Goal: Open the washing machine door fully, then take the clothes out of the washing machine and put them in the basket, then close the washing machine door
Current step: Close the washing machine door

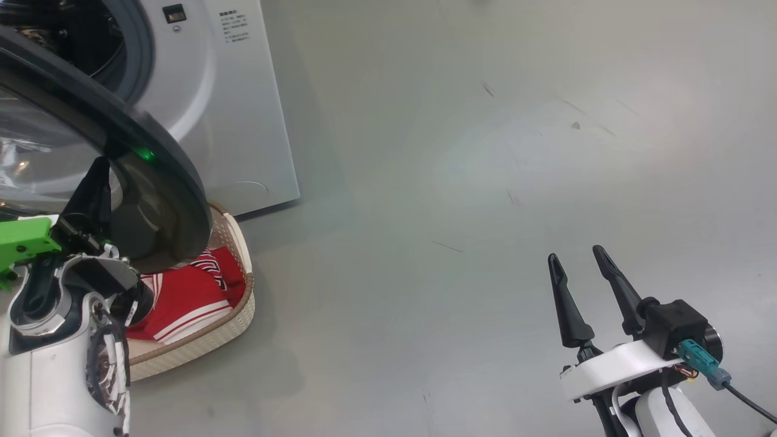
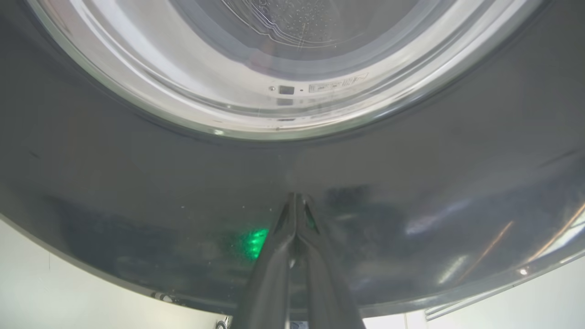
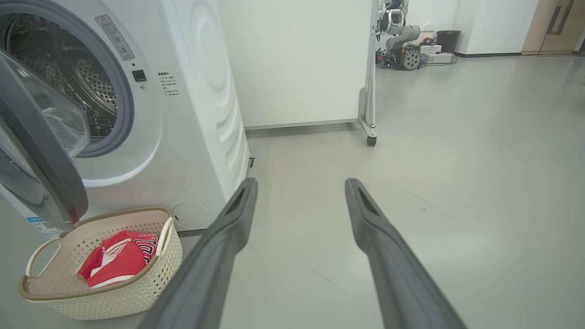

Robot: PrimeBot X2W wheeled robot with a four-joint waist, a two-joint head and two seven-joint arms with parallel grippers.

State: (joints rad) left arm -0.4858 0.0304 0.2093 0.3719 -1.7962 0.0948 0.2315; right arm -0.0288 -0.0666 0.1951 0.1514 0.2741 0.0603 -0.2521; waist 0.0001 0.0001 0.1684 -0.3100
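Observation:
The white washing machine (image 1: 243, 91) (image 3: 196, 91) stands at the left with its steel drum (image 3: 87, 82) exposed. The washing machine door (image 1: 176, 176) (image 3: 45, 155) hangs partly open, and its black ring (image 2: 137, 183) spans the left wrist view. My left gripper (image 1: 102, 165) (image 2: 296, 196) is shut, its tips against that ring, holding nothing. Below the door sits the cream basket (image 1: 206, 343) (image 3: 114, 301), and the red clothes (image 1: 182, 297) (image 3: 116, 262) lie inside it. My right gripper (image 1: 575, 255) (image 3: 300, 183) hovers open over bare floor, well right of the machine.
Grey floor (image 1: 485, 182) stretches to the right of the machine and basket. Far back in the right wrist view stand a white wall, a wheeled metal frame (image 3: 369, 91) and another robot (image 3: 397, 32) beside some bins.

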